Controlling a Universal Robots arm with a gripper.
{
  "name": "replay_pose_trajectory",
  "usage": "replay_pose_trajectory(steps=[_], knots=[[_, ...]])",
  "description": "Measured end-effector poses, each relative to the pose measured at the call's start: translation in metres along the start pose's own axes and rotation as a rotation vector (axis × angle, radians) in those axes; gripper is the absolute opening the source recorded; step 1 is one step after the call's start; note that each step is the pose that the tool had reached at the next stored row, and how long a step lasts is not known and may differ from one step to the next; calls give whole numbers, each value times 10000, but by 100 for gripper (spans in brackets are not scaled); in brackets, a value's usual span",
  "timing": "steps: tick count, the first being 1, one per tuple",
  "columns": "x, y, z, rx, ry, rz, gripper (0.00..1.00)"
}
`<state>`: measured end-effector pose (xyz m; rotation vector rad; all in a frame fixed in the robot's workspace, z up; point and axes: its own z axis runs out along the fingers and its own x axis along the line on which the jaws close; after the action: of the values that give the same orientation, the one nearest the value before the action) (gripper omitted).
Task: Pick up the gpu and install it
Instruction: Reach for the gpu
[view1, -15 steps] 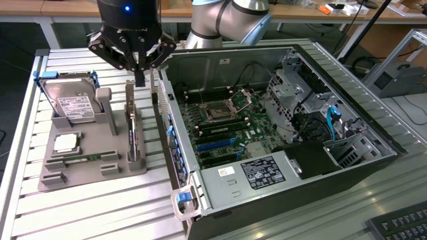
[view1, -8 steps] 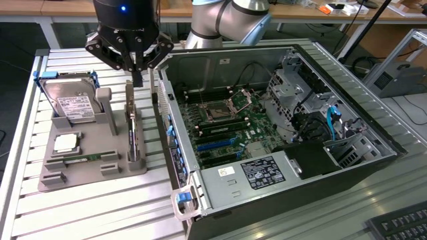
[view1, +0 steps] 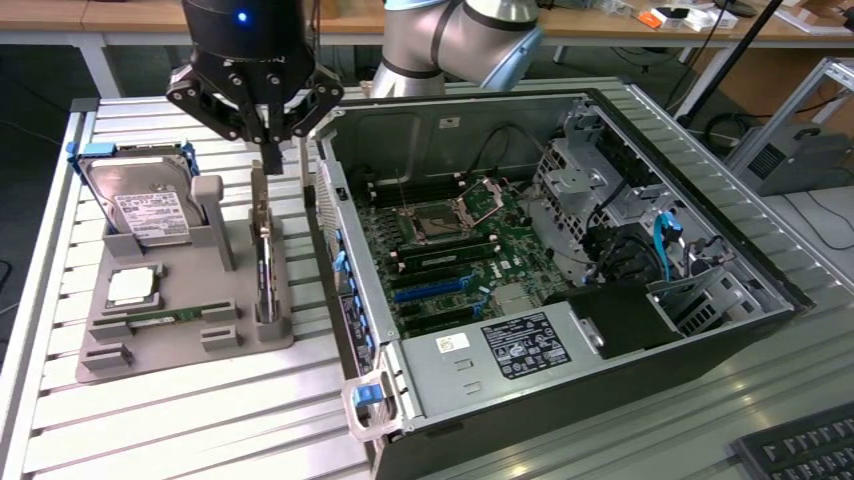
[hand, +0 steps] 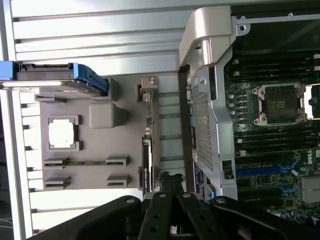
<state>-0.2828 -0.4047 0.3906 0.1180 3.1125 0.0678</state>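
The scene is lit brightly and evenly from overhead, so that the metal slats of the table are washed pale in the exterior view and are bleached nearly white by glare in the wrist view. Only short, soft shadows are cast on the grey tray, while the interior of the computer case is left dimmer, with its drive-bay corner sunk in shade. The gripper is rendered in the wrist view as a dark, almost featureless mass.
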Motion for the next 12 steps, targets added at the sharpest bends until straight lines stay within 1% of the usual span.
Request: replay_pose_trajectory(steps=[7,12], knots=[[33,-3,-1,0,0,0,11],[103,-9,-3,0,0,0,11]])
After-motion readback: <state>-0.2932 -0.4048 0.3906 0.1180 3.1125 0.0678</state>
